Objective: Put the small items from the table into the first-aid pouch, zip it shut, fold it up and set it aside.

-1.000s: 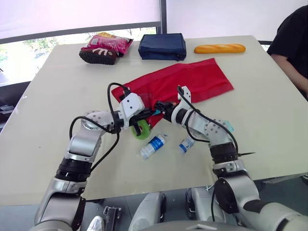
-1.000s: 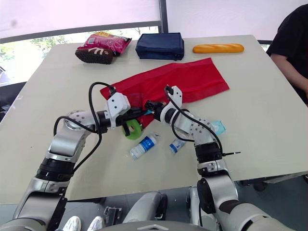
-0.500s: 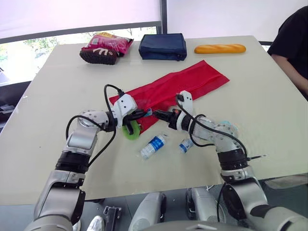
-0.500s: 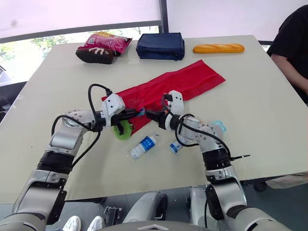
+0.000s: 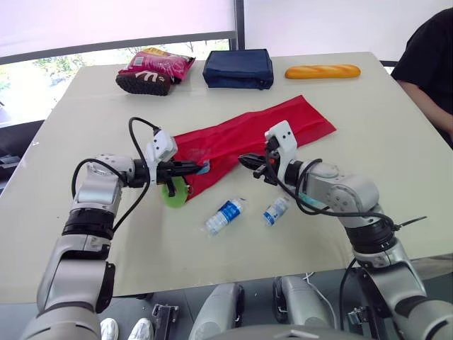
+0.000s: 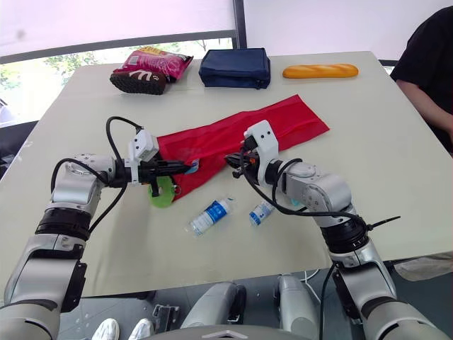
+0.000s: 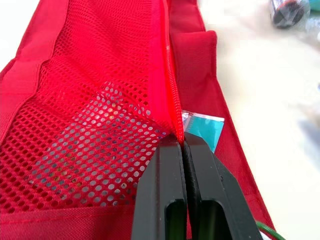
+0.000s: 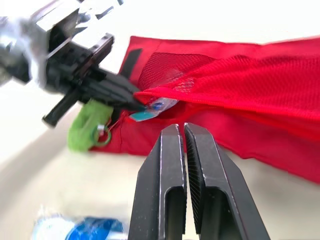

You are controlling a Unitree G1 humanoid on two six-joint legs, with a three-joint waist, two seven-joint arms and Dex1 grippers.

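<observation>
The red mesh first-aid pouch [image 5: 244, 134] lies stretched across the table's middle. My left gripper [image 5: 200, 167] is shut on its near zipper edge [image 7: 172, 107], at the left end. A teal packet [image 7: 202, 129] sticks out of the pouch just beside those fingers. My right gripper [image 5: 244, 160] hovers shut a little to the right, close to the pouch's front edge, with nothing between its fingers [image 8: 170, 150]. A green ring-shaped item [image 5: 172, 193] lies under the left gripper. Two small bottles [image 5: 226, 214] [image 5: 274, 210] lie on the table nearer to me.
At the table's far side are a navy bag [image 5: 238, 69], a bread loaf [image 5: 323, 71] and a pink snack bag on a dark shoe [image 5: 152, 71]. A person in black [image 5: 428, 64] sits at the right edge.
My left gripper has pulled the pouch's end leftward, drawing the pouch out long. My right arm has swung out to the right and its gripper has backed slightly off the pouch.
</observation>
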